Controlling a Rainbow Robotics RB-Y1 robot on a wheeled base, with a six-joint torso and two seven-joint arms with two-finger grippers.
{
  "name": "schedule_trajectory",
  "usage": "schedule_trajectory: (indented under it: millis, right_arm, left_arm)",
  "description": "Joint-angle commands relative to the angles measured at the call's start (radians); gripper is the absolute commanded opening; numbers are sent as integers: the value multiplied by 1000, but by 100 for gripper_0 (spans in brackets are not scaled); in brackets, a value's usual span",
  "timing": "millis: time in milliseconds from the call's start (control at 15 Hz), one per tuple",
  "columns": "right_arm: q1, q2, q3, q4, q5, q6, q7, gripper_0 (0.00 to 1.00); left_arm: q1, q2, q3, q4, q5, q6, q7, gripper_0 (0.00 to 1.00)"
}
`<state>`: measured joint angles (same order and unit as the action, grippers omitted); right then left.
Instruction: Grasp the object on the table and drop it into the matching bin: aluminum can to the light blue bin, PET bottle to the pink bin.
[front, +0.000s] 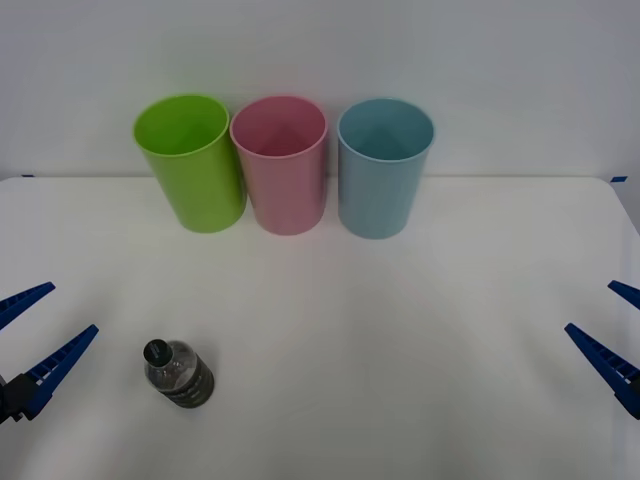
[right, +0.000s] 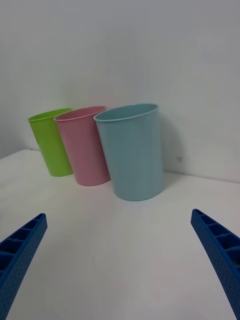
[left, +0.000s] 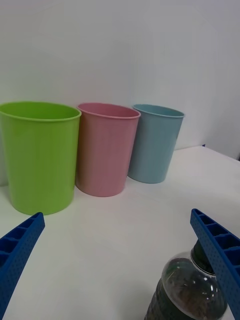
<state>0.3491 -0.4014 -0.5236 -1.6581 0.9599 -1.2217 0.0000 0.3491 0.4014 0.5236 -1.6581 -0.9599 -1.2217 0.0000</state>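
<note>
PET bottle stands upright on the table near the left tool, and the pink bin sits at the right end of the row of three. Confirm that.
Not quite. The PET bottle does stand near the left tool, but the pink bin is the middle one; the light blue bin holds the right end, as the front view shows.

Right end effector (right: 120, 260) spread wide, facing light blue bin (right: 132, 152).

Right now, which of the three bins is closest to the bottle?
The lime green bin, at the left end of the row beside the pink bin; the PET bottle stands on the table's left side.
</note>
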Motion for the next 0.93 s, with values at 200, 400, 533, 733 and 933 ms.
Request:
schedule_trajectory:
  millis: [200,400,533,733,933]
  right_arm:
    - [0,0,0,0,0,0,0,100]
    - [0,0,0,0,0,0,0,100]
    - [0,0,0,0,0,0,0,100]
    - [0,0,0,0,0,0,0,100]
    - [0,0,0,0,0,0,0,100]
  left_arm:
    - [11,-46,-30,23,4,-4,0,100]
    - [28,-41,-51,23,55,-15,-6,100]
    - [51,-29,-39,23,63,-38,-9,100]
    - [102,7,-30,23,78,-64,-25,100]
    - [149,28,-28,23,78,-88,-51,100]
